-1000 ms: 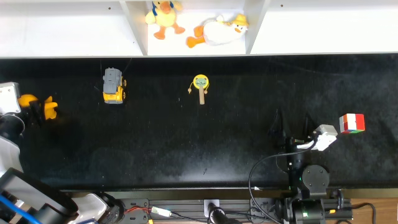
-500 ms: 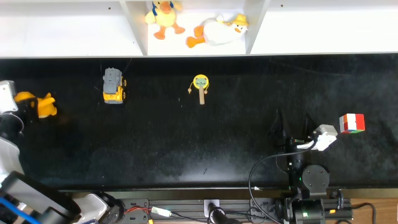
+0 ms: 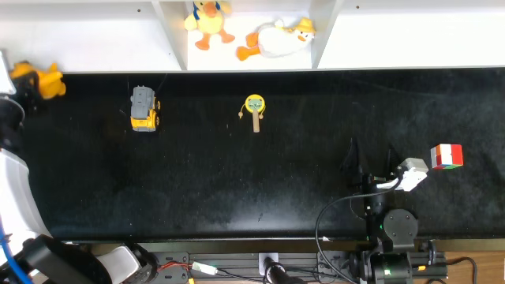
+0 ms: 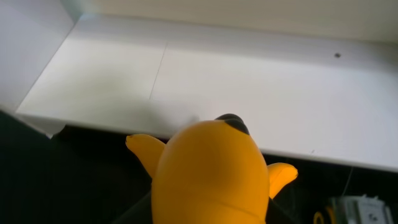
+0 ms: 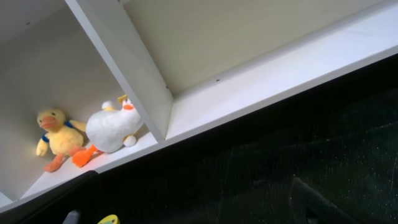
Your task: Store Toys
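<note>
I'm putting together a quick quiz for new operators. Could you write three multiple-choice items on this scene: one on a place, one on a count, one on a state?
1. Which bay of the shelf holds the yellow duck and the white duck?
A left
B middle
C right

2. How many toys lie on the table?
A one
B five
C three

3. The left gripper is:
A shut on the orange plush
B open, empty
C shut, empty

Answers:
1 B: both sit between the two dividers.
2 C: the truck, the rattle and the cube.
3 A: the orange plush is held up off the table at the shelf's front edge.
</note>
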